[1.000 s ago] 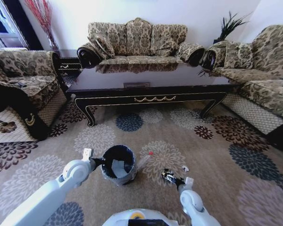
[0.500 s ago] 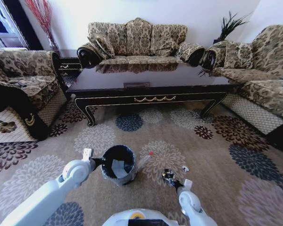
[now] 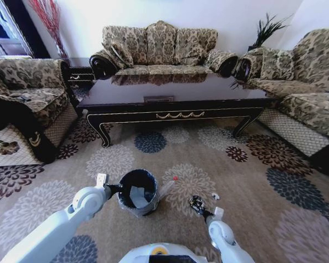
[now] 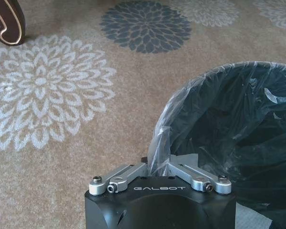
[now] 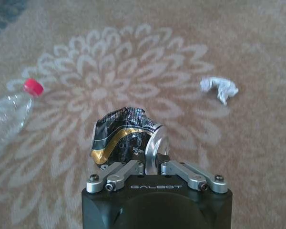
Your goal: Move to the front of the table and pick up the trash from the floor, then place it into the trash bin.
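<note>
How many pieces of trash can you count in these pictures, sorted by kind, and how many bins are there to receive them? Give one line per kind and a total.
Crushed can, held in the right gripper: 1
Clear plastic bottle with red cap, on the floor: 1
Crumpled white paper, on the floor: 1
Trash bin, its bag pinched by the left gripper: 1
Total: 3 trash pieces, 1 bin

3 patterned sofas [image 3: 160, 46] ring the room, with a dark spiky plant [image 3: 267, 28] in the corner.

Head view looks forward and down across floor [image 3: 252, 181] to coffee table [image 3: 170, 96]. Wrist views sit close above carpet. Bin [image 4: 238, 133] shared by head and left wrist.
</note>
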`<state>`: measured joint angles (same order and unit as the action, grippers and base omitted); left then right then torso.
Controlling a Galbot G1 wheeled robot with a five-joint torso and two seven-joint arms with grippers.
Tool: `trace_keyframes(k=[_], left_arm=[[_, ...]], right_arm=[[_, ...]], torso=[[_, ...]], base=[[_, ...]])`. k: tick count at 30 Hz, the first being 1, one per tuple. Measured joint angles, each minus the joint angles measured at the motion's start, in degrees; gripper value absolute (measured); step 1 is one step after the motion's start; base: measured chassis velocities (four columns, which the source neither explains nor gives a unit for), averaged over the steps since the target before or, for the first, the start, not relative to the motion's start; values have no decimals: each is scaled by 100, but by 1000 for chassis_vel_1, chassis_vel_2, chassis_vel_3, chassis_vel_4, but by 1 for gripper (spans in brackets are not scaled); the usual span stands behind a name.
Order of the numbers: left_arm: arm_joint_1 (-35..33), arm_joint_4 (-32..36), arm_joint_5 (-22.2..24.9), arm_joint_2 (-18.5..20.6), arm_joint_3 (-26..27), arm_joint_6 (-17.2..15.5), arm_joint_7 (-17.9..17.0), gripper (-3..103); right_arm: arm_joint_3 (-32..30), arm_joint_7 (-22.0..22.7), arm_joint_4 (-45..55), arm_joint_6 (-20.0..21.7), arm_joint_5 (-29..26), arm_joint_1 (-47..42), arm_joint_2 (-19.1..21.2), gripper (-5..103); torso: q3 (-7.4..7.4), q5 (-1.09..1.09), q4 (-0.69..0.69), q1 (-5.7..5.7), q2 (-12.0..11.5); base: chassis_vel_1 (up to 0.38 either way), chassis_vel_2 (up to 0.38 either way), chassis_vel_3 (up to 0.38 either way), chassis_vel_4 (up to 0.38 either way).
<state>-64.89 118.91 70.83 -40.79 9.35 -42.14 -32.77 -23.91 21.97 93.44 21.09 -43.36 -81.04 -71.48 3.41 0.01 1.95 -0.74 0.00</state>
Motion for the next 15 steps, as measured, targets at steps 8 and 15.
trace_keyframes(k=[8,15], left_arm=[[-18,-22,-44,-40,-46,0,2,0],[0,-24,-81,-66,-88,0,9,0]], right_arm=[[-324,74,896,-11,-242,-155,465,10],[-630,56,1830,-15,-274,-416,874,10]], torso=[[0,0,0,0,0],[0,-1,1,0,0]], base=[[0,0,0,0],[0,0,0,0]])
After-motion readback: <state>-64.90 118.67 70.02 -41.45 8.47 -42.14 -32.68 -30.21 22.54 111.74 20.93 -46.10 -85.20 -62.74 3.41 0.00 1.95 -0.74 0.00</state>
